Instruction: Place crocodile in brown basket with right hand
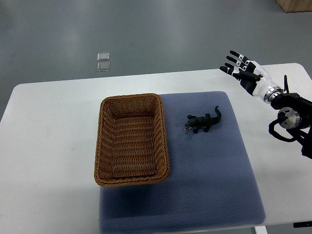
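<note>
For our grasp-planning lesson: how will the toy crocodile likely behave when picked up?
The crocodile looks like small moulded plastic, so probably light and stiff. Lying flat on the blue mat on splayed legs, it seems unlikely to roll.

A white table [53,146] with a blue mat [214,185] stands on grey floor [146,34]
</note>
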Robot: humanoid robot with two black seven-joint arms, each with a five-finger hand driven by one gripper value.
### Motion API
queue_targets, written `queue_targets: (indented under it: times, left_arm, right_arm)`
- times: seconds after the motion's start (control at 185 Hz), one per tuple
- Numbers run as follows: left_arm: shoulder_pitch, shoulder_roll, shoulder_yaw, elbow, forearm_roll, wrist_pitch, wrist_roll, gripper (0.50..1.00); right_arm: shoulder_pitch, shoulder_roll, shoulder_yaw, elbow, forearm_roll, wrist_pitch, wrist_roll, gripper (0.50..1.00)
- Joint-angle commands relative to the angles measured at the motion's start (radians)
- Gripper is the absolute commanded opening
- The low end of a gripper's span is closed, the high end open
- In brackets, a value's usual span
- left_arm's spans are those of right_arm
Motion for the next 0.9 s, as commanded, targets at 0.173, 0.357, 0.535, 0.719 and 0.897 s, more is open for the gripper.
queue_targets:
  times: [0.173, 0.357, 0.535, 0.719, 0.897]
  left_arm:
    - [0.000, 0.000, -0.001, 0.000, 0.000, 0.000, 0.000, 1.000]
    - [0.000, 0.000, 0.000, 0.000, 0.000, 0.000, 0.000, 1.000]
    - [0.000, 0.000, 0.000, 0.000, 0.000, 0.000, -0.001, 1.000]
    - [0.000, 0.000, 0.002, 0.000, 0.000, 0.000, -0.001, 1.000]
    - [0.000, 0.000, 0.002, 0.000, 0.000, 0.000, 0.000, 1.000]
  right_arm:
    - [0.002, -0.003, -0.001, 0.000, -0.002, -0.001, 0.006, 0.928]
    - [0.002, -0.004, -0.001, 0.000, -0.002, -0.001, 0.006, 0.928]
    - [0.002, -0.003, -0.001, 0.000, -0.002, 0.000, 0.006, 0.928]
    - [0.005, -0.004, -0.001, 0.000, -0.002, 0.000, 0.006, 0.928]
    - [0.005, -0.004, -0.004, 0.000, -0.005, 0.020, 0.006, 0.926]
